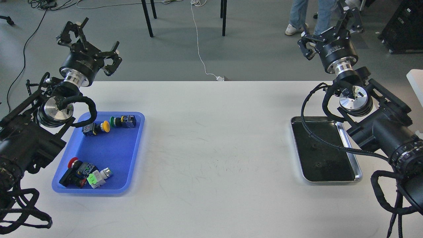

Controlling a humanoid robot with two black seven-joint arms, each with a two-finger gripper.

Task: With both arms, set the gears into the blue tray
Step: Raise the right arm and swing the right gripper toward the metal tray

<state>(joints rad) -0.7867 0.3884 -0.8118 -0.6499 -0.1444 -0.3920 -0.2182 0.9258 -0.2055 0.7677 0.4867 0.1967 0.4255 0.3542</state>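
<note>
The blue tray point(110, 155) lies at the table's left. It holds several push-button switches with yellow, green and red caps. My left gripper point(93, 42) hovers beyond the tray's far left corner, above the table's back edge, open and empty. My right gripper point(327, 29) is raised past the table's far right side, also open and empty. Whether there are gears in the steel tray point(351, 142) is hard to tell against its black inside; only faint dark specks point(318, 164) show there. My right arm's cable crosses over that tray.
The white table point(218, 148) spans the view between the two trays. Beyond its back edge are black chair legs point(147, 18), a white cable with a plug point(219, 78) and a person's legs point(299, 16). A white object point(417, 82) sits at the right edge.
</note>
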